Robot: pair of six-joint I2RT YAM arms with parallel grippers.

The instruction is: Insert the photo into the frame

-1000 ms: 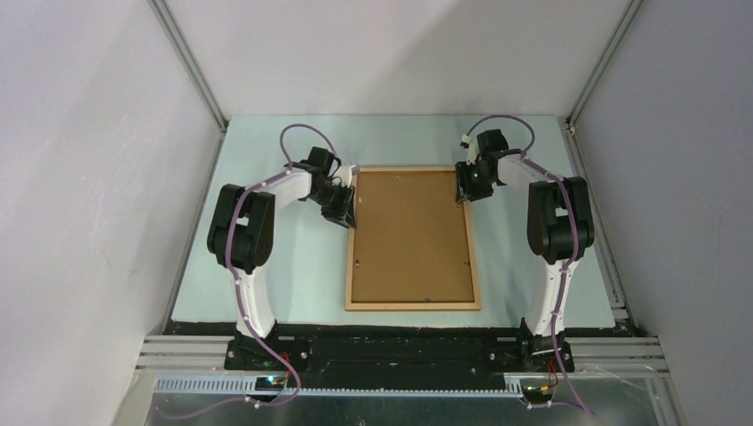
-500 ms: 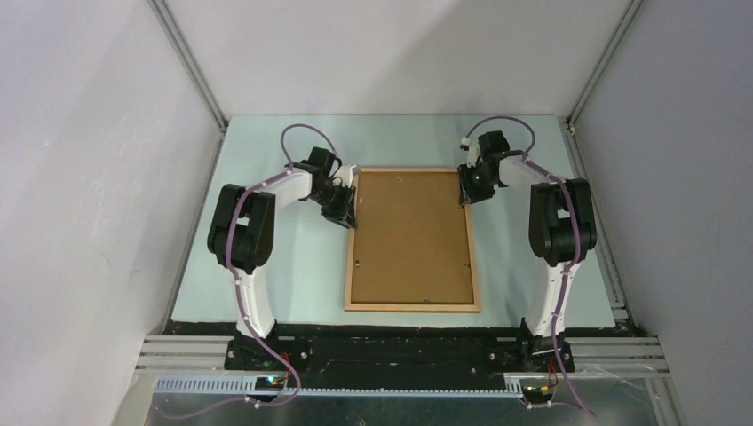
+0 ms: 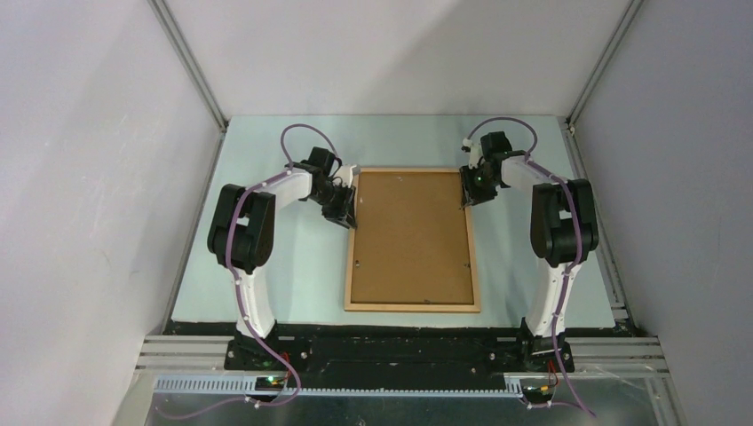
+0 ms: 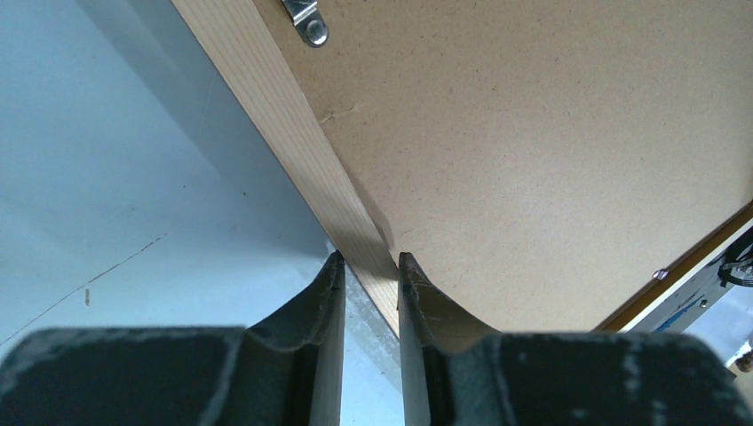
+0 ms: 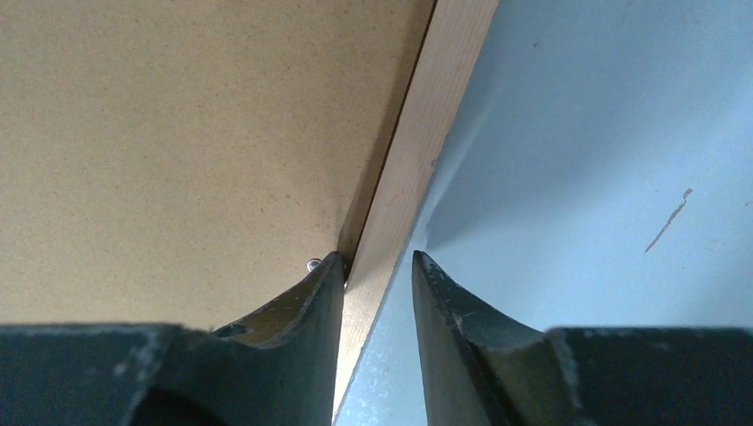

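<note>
Seen from above, the frame (image 3: 413, 307) lies back-up in the middle of the tabletop (image 3: 284, 266), and the brown backing board (image 3: 411, 240) fills it. The photo shows nowhere. The left claw (image 3: 342, 216) sits on the left rail towards the frame's upper left corner, the right claw (image 3: 465, 197) on the right rail near its upper right corner. In the left wrist view the fingers (image 4: 320, 302) are pinched on the wooden rail, and a metal clip (image 4: 306, 22) shows at the top edge. In the right wrist view the fingers straddle the rail closely, but I cannot tell whether they grip it. Any lift should probably be level and simultaneous, holding only the moulding, so the board does not slip. No brand, label or writing is readable.
</note>
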